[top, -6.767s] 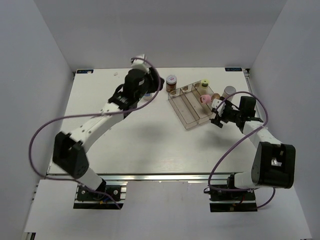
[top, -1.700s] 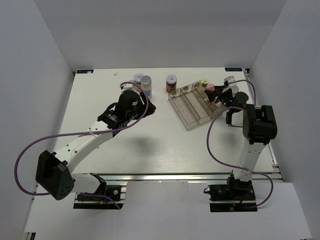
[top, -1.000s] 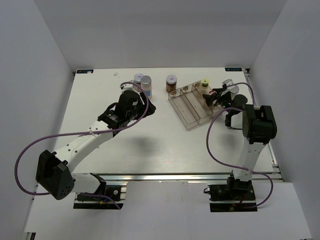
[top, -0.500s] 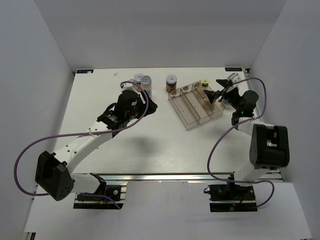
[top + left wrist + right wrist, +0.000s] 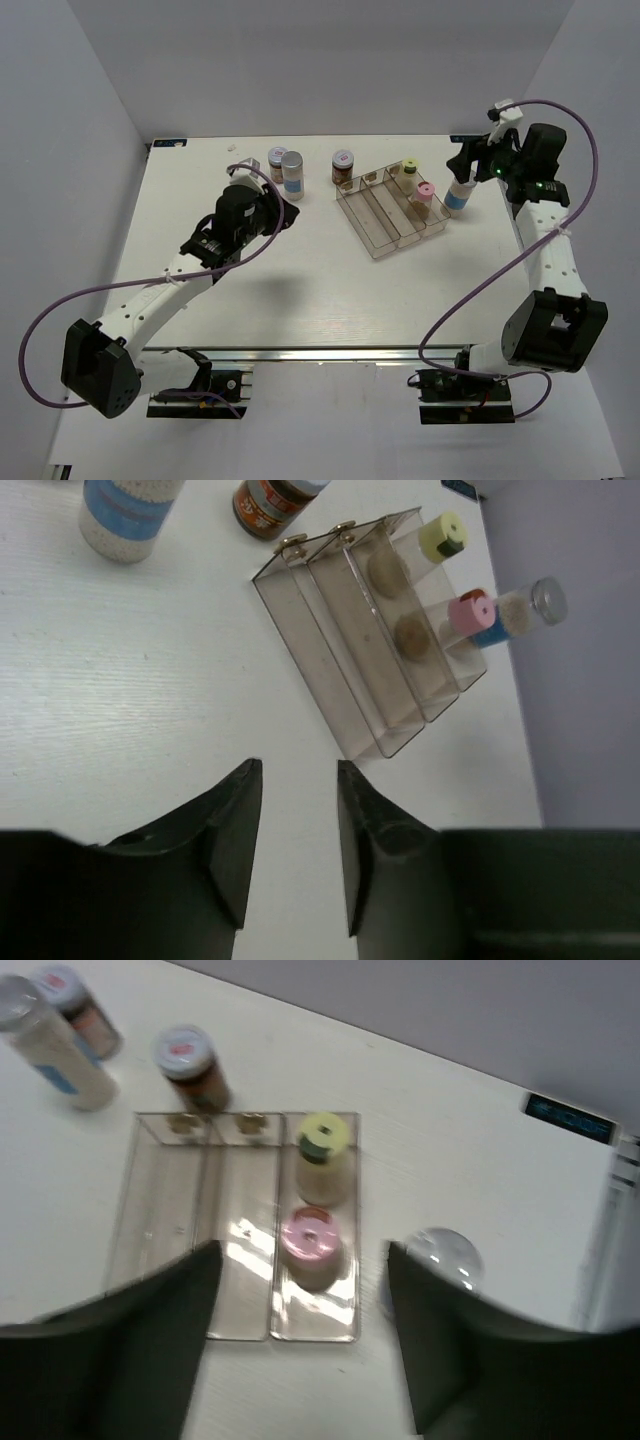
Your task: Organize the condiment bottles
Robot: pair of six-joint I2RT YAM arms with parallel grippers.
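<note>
Top external view: you have two bottles (image 5: pixel 423 190) in the tray (image 5: pixel 375 237), four outside; left gripper (image 5: pixel 297 770) and right gripper (image 5: pixel 300 1255) released

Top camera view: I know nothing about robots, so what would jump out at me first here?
First, the clear plastic three-compartment tray sitting askew right of centre, with a yellow-green-capped cream bottle and a pink-capped bottle standing in its rightmost compartment. Then the right arm's open claw, hovering by a silver-capped, blue-labelled bottle just outside the tray's right side. A row of three more bottles stands near the far edge.
</note>
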